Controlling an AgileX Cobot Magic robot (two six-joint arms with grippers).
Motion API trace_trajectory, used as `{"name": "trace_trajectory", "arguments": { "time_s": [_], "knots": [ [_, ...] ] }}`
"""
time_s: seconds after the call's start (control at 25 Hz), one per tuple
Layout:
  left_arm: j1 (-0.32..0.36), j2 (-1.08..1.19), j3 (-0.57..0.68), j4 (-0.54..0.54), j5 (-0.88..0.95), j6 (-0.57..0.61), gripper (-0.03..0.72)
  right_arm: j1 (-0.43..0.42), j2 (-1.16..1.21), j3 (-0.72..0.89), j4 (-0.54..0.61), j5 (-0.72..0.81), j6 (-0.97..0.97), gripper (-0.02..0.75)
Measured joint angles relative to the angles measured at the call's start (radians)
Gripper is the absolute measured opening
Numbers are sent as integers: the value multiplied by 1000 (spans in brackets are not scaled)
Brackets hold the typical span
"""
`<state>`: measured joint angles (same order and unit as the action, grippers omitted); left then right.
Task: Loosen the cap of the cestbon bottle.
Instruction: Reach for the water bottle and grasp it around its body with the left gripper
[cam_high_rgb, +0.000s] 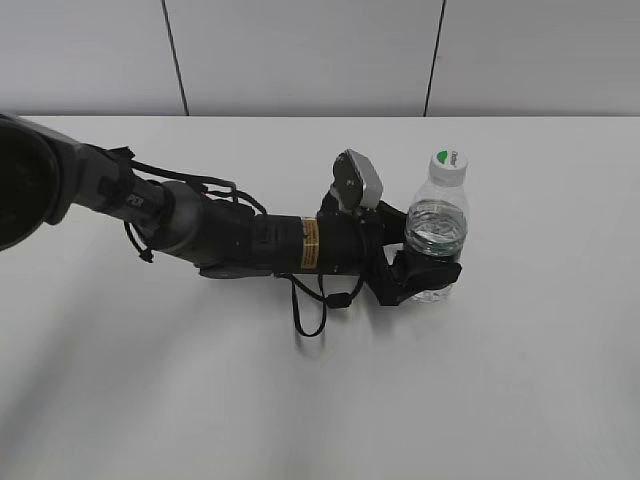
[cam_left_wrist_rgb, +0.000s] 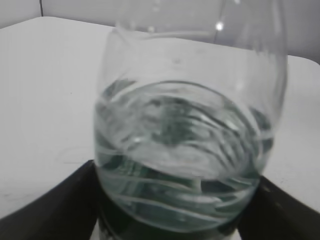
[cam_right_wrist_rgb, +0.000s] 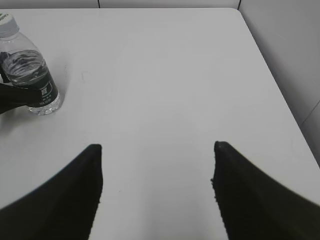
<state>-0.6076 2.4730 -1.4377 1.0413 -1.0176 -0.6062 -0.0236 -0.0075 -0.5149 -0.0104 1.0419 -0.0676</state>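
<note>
Left hand (cam_high_rgb: 425, 270) straddles green-labelled bottle (cam_high_rgb: 437, 222).

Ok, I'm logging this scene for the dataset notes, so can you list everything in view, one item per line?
cestbon bottle: one, clear plastic with a dark green label band, part filled with water, upright on the table right of centre.
cap: one, white with a green patch, on the bottle's neck.
table: one, white, under everything.
wall: pale grey panels with dark seams, behind the table.
left tool: one, black, fingers on either side of the bottle's label band, open.
right tool: one, black, open, above bare table away from the bottle; seen only in its own wrist view.
</note>
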Motion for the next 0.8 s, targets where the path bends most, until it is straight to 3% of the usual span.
{"name": "trace_trajectory", "arguments": {
  "time_s": [0.28,0.8],
  "knots": [
    [-9,10,-13,-23,-2,-5,595,0,0,0,0,0,0,527],
    [-10,10,-13,-27,1,-5,524,0,0,0,0,0,0,527]
  ]
}}
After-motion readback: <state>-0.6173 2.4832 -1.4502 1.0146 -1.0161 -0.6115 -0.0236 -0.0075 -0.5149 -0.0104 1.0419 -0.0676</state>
